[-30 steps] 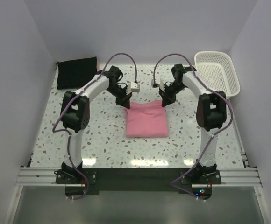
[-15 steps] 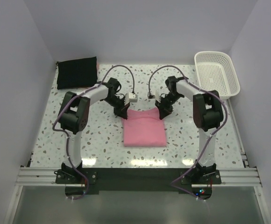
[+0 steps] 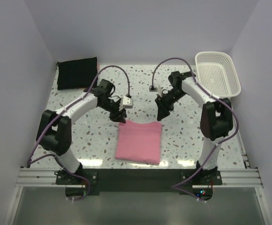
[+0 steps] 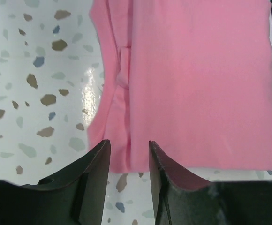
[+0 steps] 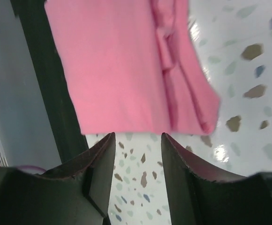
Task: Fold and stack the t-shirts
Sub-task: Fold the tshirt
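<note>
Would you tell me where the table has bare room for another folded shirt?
Bare: the speckled table at its far middle, between the folded black fabric garment and the white lattice plastic basket. Crowded: the centre, where left gripper and right gripper hang by the folded pink t-shirt.

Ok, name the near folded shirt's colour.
The shirt is plain pink; the left wrist view shows it best.

Lab robot cell: plain white walls [image 3: 140,33] are enclosing a terrazzo table [image 3: 192,140], aluminium rail [image 3: 33,177] running along the near edge.
</note>
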